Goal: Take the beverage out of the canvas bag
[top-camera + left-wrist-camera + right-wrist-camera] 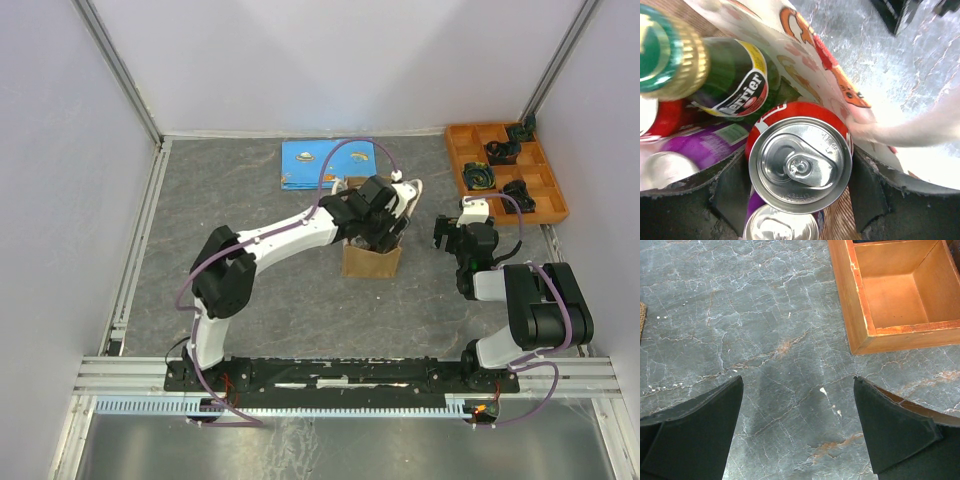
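The tan canvas bag (370, 262) stands mid-table, and my left gripper (378, 232) reaches down into its mouth. In the left wrist view a red beverage can (800, 165) with a silver top stands upright between the two black fingers (732, 185), which press against its sides; the left gripper (800, 170) is shut on it. Around the can lie a green Perrier bottle (735, 75) and a purple can (782, 225). The bag's patterned lining (805, 55) and a cream handle (910, 132) frame them. My right gripper (452, 238) hovers open over bare table (797, 385), right of the bag.
An orange compartment tray (505, 170) with dark items sits at the back right, its corner (860, 300) just beyond the right gripper. A blue patterned mat (325, 162) lies behind the bag. Grey walls and metal rails enclose the table.
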